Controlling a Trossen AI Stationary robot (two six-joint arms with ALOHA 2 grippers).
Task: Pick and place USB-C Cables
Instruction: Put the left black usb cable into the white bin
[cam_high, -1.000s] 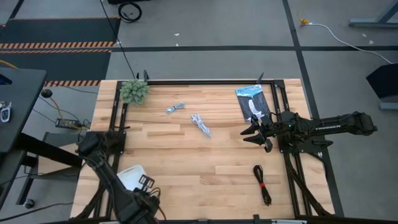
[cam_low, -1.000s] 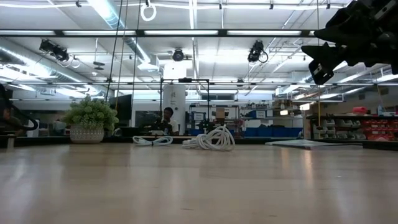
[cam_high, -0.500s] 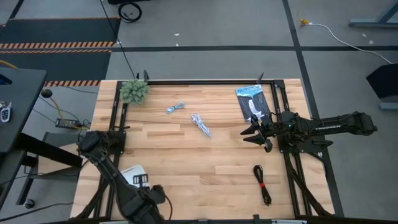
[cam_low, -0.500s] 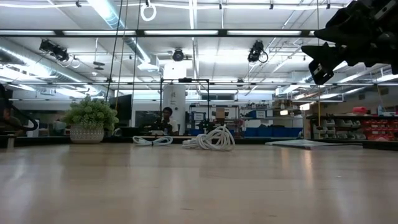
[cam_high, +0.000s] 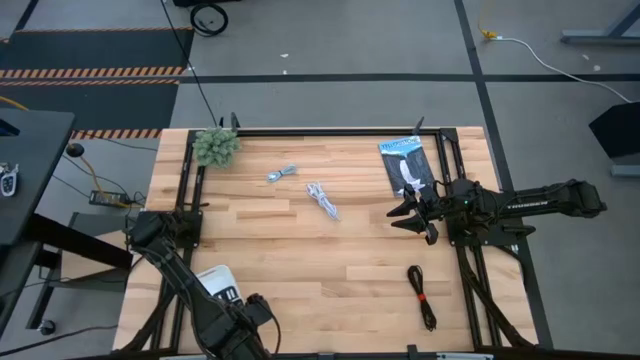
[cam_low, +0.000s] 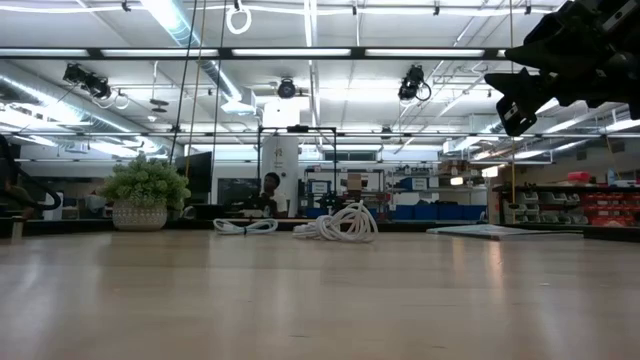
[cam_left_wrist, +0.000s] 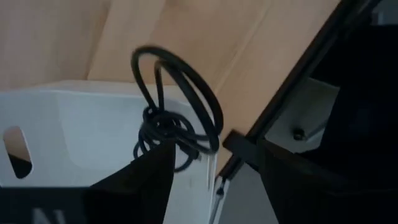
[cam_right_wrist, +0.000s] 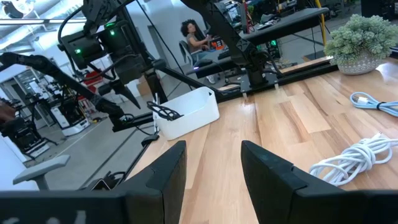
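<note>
A plain black USB-C cable (cam_left_wrist: 177, 124) sits coiled at the rim of the white bin (cam_left_wrist: 74, 143) at the table's near left; it also shows in the right wrist view (cam_right_wrist: 165, 112). My left gripper (cam_left_wrist: 214, 149) stands open just over it. A pale blue-grey cable (cam_high: 282, 173), a white cable (cam_high: 322, 200) and a black cable with a red tie (cam_high: 421, 296) lie flat on the wood. My right gripper (cam_high: 400, 215) hangs open above the table's right side, with nothing between its fingers. My left gripper stands open above the bin's rim. The black cable's lower loops (cam_left_wrist: 163, 138) lie right at the tip of one finger (cam_left_wrist: 149, 171); I cannot tell whether they touch it. The upper loops stand up clear of both fingers.
A fuzzy green plant ball (cam_high: 216, 146) stands at the far left corner. A flat black-and-blue packet (cam_high: 405, 165) lies at the far right. Black frame rails (cam_high: 190, 200) run along the table's left and right sides. Bare wood lies in the middle (cam_high: 330, 260).
My left arm's wrist has shifted a little toward the table's right edge along the near edge and now covers more of the white bin. The right arm and the cables on the table have kept still.
</note>
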